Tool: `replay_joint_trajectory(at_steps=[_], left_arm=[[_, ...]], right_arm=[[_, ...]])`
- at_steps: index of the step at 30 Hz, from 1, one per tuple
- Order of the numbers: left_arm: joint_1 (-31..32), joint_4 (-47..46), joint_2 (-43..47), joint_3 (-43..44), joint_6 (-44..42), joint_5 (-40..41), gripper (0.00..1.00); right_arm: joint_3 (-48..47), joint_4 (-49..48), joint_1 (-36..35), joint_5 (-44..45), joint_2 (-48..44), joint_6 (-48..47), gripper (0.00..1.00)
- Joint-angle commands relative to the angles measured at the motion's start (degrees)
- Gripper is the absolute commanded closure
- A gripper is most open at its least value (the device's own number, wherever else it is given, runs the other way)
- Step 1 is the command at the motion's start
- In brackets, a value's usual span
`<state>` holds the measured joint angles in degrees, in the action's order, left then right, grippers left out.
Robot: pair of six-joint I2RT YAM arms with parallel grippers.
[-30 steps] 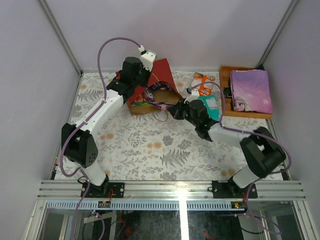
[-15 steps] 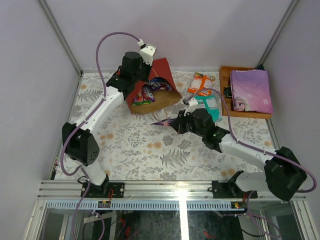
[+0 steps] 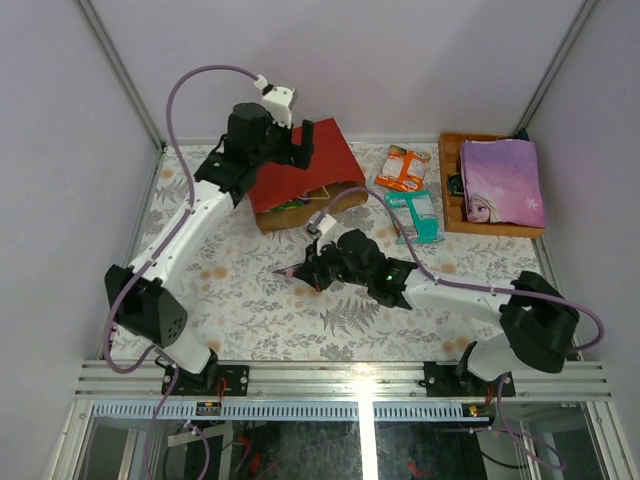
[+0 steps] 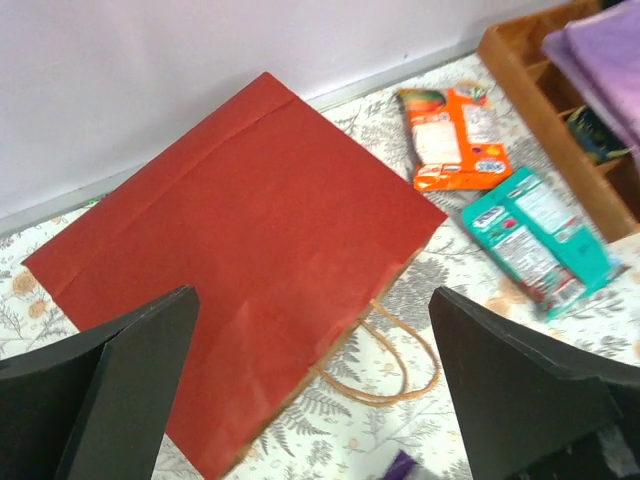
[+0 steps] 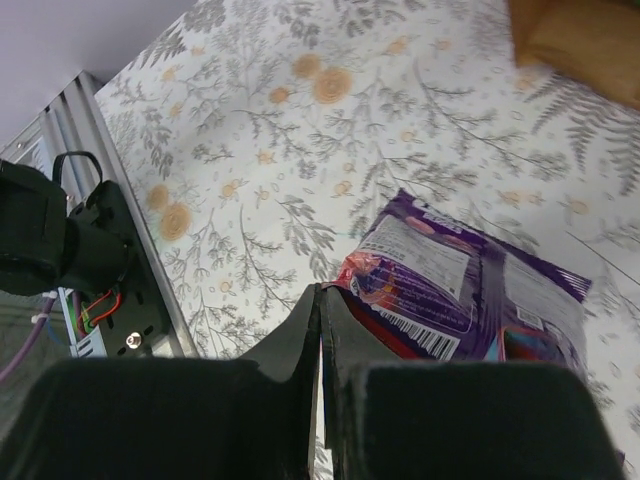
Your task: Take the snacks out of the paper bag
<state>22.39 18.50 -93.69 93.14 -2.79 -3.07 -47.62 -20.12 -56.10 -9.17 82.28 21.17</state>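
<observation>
The bag (image 3: 298, 172) lies flat on the counter (image 3: 250, 300) toward the far side, left of the middle, red side up, with its mouth facing the arms. The left claw (image 4: 312, 300) hangs over it with its fingers wide apart, gripping nothing. We think that is the main risk. With nothing pinning the bag, a reach into the flattened mouth would probably push the whole bag along rather than get inside. It could also crumple the paper over whatever is left in there.

The right claw (image 5: 322, 290) is clamped on one edge of the purple packet (image 5: 470, 290), nearer the arms than the bag. Such a thin hold on glossy film may slip, and the packet could twist or drop early. The right arm also reaches well across the middle, so we judge that the two arms could get in each other's way if the left one comes down now.

- **Bag:** one.
- **Snacks outside it:** three. These are the purple packet, an orange packet (image 3: 403, 167) and a teal packet (image 3: 420, 213), the last two lying near each other beside the tray (image 3: 452, 150).
- **Snacks inside:** a green bit (image 3: 290, 205) shows at the mouth, and we cannot count the rest.
- **Tray:** one.
</observation>
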Motion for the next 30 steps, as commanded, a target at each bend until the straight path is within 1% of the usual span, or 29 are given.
replay_joint_trajectory(at_steps=[1,3,7,10,13,16,20,22,25,27,30], left_arm=[[-0.8,0.6,8.5,-0.8,8.8,1.4,0.0],[-1.2,5.9,10.3,2.1,11.8,5.0,0.0],[-2.6,15.5,12.9,9.4,16.6,9.5,0.0],[-2.8,18.7,16.1,11.3,18.4,11.2,0.0],[-3.0,21.4,19.9,12.6,18.5,14.4,0.0],[-2.9,21.9,23.7,12.0,18.2,19.4,0.0],[-3.0,21.7,26.5,9.9,17.7,25.5,0.0],[-3.1,21.2,27.2,8.4,17.7,26.7,0.0],[-3.1,20.7,27.9,6.5,17.7,26.7,0.0],[-3.1,20.8,28.1,6.0,17.4,27.0,0.0],[-3.1,20.9,28.6,5.7,17.2,28.0,0.0]], right_arm=[[-4.9,-7.4,-4.2,-1.7,4.4,-3.6,1.0],[-6.2,-9.3,-5.9,-1.8,6.9,-4.1,1.0],[-12.5,-9.1,-9.1,-1.5,11.9,-5.9,1.0],[-19.5,-9.5,-10.9,-3.0,17.1,-7.4,1.0],[-27.8,-10.1,-11.1,-6.7,23.0,-7.4,1.0],[-38.8,-8.3,-11.2,-11.5,29.4,-7.6,1.0],[-51.4,-6.0,-11.1,-14.4,36.8,-7.1,1.0],[-55.7,-5.2,-10.9,-14.9,42.0,-6.4,1.0],[-64.1,0.2,-10.6,-16.4,50.9,-5.0,1.0],[-67.2,2.7,-10.5,-16.4,55.9,-3.9,1.0],[-69.8,5.9,-10.4,-15.5,60.4,-2.8,1.0]])
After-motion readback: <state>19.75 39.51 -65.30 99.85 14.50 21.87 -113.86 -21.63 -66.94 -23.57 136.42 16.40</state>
